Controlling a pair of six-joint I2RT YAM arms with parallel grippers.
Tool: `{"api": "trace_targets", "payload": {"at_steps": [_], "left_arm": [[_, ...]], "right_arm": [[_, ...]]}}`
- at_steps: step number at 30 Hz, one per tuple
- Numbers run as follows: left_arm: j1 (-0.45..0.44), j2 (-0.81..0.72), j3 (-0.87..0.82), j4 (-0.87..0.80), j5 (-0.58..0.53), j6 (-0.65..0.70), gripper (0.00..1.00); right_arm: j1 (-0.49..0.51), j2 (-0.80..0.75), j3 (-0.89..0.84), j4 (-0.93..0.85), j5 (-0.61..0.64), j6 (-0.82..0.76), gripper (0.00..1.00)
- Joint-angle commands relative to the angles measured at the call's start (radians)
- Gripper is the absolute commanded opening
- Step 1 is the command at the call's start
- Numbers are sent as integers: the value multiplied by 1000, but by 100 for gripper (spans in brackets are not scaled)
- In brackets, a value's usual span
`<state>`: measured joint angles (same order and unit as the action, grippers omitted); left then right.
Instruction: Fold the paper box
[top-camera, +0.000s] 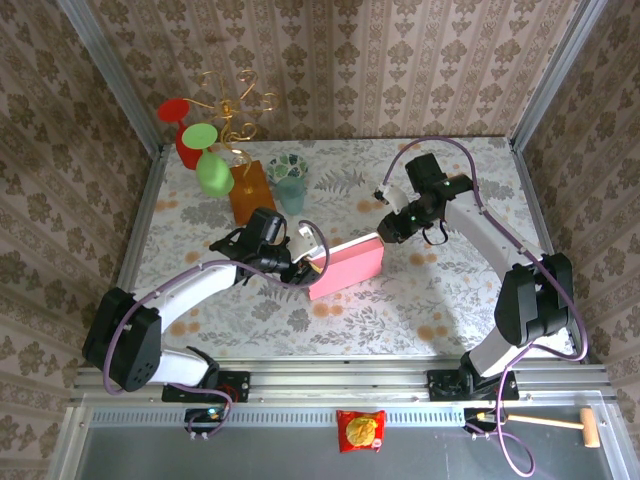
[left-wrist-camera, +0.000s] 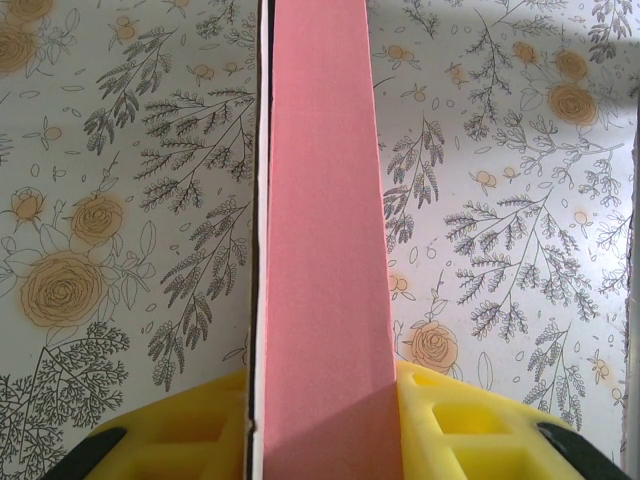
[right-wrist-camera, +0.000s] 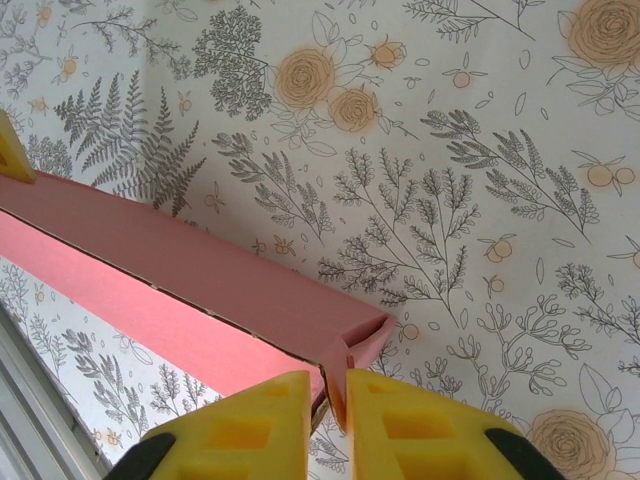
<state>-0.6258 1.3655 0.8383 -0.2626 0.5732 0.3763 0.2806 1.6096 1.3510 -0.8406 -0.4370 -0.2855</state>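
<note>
The paper box (top-camera: 347, 265) is a pink, partly folded cardboard shape held above the middle of the flowered table between both arms. My left gripper (top-camera: 305, 262) is shut on its left end; in the left wrist view the pink box (left-wrist-camera: 325, 230) runs straight out from between the yellow fingers (left-wrist-camera: 190, 430). My right gripper (top-camera: 388, 228) is at the box's right end. In the right wrist view its yellow fingers (right-wrist-camera: 250, 425) pinch a thin pink end flap (right-wrist-camera: 338, 385) of the box (right-wrist-camera: 200, 285), with the jaws almost together.
At the back left stand an orange-brown block (top-camera: 250, 190), a teal patterned cup (top-camera: 289, 181), and a gold wire stand (top-camera: 232, 100) carrying red and green plastic glasses (top-camera: 212, 172). Patterned walls and metal posts enclose the table. A snack packet (top-camera: 360, 430) and wooden mallet (top-camera: 560, 424) lie below the front rail.
</note>
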Motion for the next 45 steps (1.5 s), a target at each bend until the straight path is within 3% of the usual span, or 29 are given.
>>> {"api": "trace_targets", "payload": {"at_steps": [1,10,21,35,45], "left_arm": [[6,-11,25,-18,28,13,32],[6,-6,31,-17,11,3,30],[-3,-15,14,19,-67,-55,24],[-8,-17,20,28,-90,-59,25],[-8,-22,27,16,-96,-47,29]], "right_arm": [[5,-20,-6,-3,19,-9,14],[16,-36,-2,-6,51,10,0],[82,-125,-86,49,143,188,0],[105,-211,-256,239,175,420,0],[126,-289,-369,338,219,437,0]]}}
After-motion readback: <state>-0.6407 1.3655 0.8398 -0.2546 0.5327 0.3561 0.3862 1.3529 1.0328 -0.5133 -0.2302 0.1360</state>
